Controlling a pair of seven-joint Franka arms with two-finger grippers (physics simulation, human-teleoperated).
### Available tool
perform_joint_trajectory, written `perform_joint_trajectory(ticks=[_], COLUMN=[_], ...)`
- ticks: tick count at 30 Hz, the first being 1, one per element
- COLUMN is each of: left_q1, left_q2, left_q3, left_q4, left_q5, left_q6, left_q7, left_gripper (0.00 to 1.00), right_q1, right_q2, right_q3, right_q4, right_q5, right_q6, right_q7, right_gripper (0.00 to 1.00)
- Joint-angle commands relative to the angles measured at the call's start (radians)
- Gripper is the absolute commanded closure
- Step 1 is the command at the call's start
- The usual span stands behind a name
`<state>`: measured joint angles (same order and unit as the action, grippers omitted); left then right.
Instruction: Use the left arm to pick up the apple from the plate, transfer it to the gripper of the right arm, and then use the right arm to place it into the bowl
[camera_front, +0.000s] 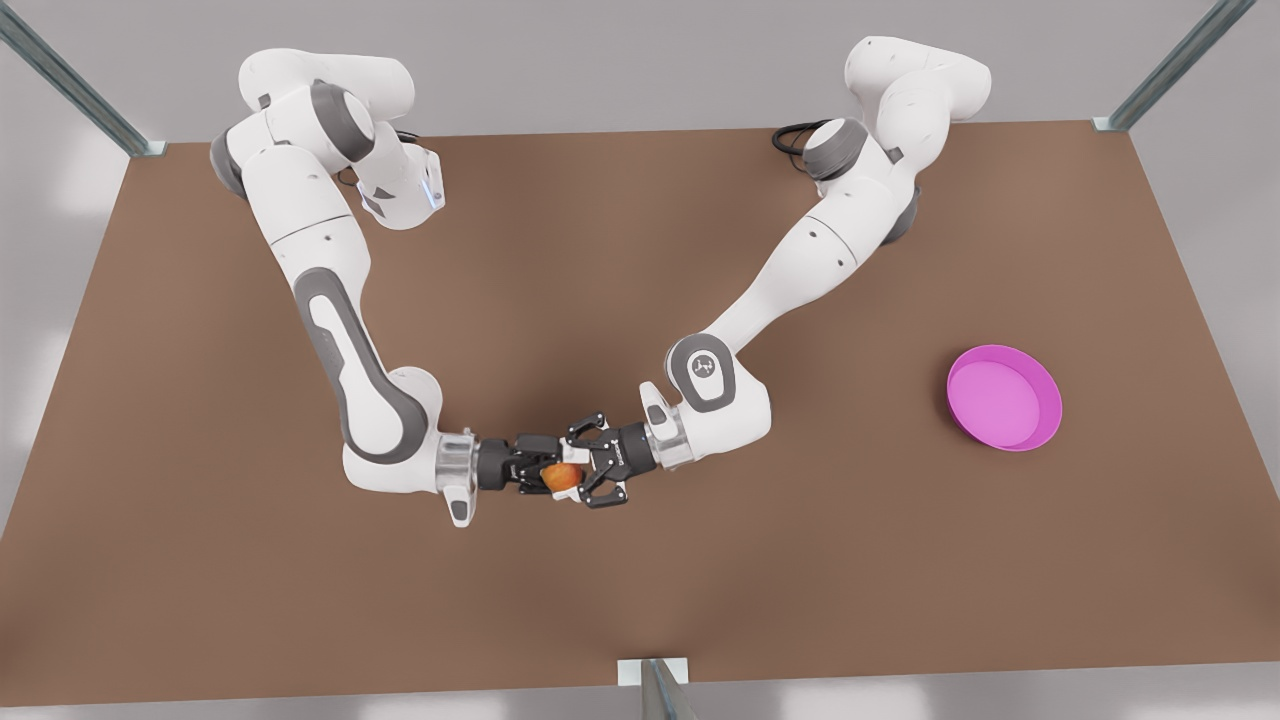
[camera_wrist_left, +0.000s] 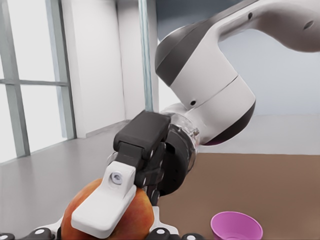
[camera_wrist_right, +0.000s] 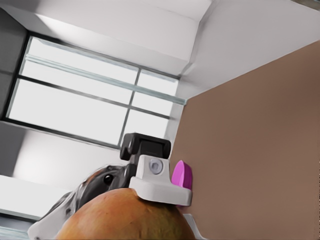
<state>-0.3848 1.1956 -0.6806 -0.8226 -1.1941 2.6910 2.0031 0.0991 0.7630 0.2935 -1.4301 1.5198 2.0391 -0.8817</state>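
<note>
Front view puts your handover above the middle of the brown table (camera_front: 640, 250), towards its near edge. The two arms reach in from opposite sides, and the apple (camera_front: 562, 478) sits between their tools, clear of the tabletop.

Your left gripper (camera_front: 574, 468) comes in from the front view's right. Its linkages are splayed on either side of the apple. In the right wrist view one of its white fingers (camera_wrist_right: 160, 186) lies flat against the fruit, so read it as gripping the apple.

Your right gripper (camera_front: 548, 472) comes in from the front view's left and looks narrow from above. In the left wrist view one of its white pads (camera_wrist_left: 102, 211) presses on the apple's reddish skin, so it too is clamped on the fruit. Both tools have the apple at once.

The plate (camera_front: 1040, 425) lies well apart on the front view's right, beside the left arm. The bowl (camera_wrist_left: 236, 231) stands upright on the table beyond the right arm's wrist in the left wrist view.
</note>
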Motion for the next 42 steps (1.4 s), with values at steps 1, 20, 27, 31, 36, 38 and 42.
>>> perform_joint_trajectory(ticks=[1,20,27,31,36,38,42], left_q1=[0.0,0.012,0.329,0.42,0.265,0.297,0.299], left_q2=[-0.002,-0.01,-0.381,-0.57,-1.094,-1.052,-0.981], left_q3=[0.0,0.007,0.265,0.263,0.719,0.69,0.69], left_q4=[0.0,-0.003,-0.076,-0.076,-0.687,-0.629,-0.592], left_q5=[0.002,0.004,1.165,1.487,1.177,1.182,1.193], left_q6=[-0.005,-0.007,-1.086,-1.416,-1.067,-1.12,-1.123], left_q7=[0.057,0.011,-1.601,-1.926,-2.022,-2.006,-2.011], left_gripper=[0.34,0.01,0.0,0.0,0.0,0.0,0.0], right_q1=[0.001,-0.305,-0.45,-0.45,-0.452,-0.447,-0.429], right_q2=[-0.002,-0.212,-0.212,-0.211,-0.24,-0.238,-0.225], right_q3=[0.003,0.004,-0.022,-0.022,-0.017,-0.007,0.013], right_q4=[0.0,-0.383,-0.343,-0.326,-0.326,-0.329,-0.334], right_q5=[-0.001,-0.257,-0.524,-0.773,-1.017,-1.083,-1.149], right_q6=[0.027,-0.174,-0.22,-0.172,-0.122,-0.091,-0.031], right_q7=[-0.151,-0.339,-0.35,-0.375,-0.436,-0.456,-0.464], right_gripper=[0.28,0.28,0.28,0.28,0.28,0.28,0.27])
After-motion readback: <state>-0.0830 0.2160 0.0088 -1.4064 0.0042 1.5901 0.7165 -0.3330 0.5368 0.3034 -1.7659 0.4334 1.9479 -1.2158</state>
